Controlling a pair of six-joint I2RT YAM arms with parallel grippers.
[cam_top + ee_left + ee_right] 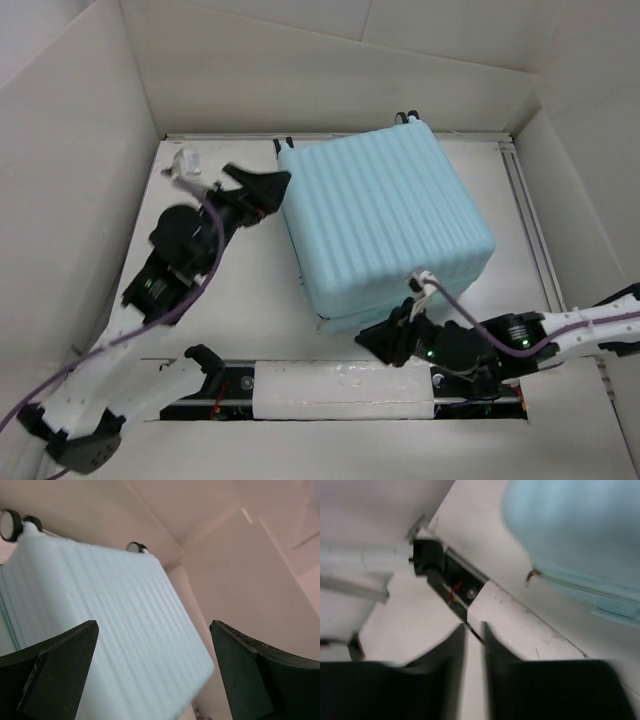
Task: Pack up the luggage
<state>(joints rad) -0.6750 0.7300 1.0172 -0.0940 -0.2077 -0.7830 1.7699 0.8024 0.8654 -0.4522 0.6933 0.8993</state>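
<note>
The luggage (390, 215) is a pale aqua ribbed suitcase lying shut on the white table, with its caster wheels (410, 117) at the far side. My left gripper (268, 193) stands wide open just off the suitcase's left edge. In the left wrist view its fingers (60, 665) frame the ribbed shell (100, 605) without touching it. My right gripper (372, 340) sits at the suitcase's near front edge, below the seam. In the blurred right wrist view it (475, 630) shows a narrow gap with only table between the fingers. The suitcase corner (580, 535) is up and to the right.
Cardboard walls (80, 150) enclose the table on the left, back and right. A black rail with a white block (345, 390) runs along the near edge. My left wrist camera is seen toward the back left corner. A metal strip (530, 220) lines the right side.
</note>
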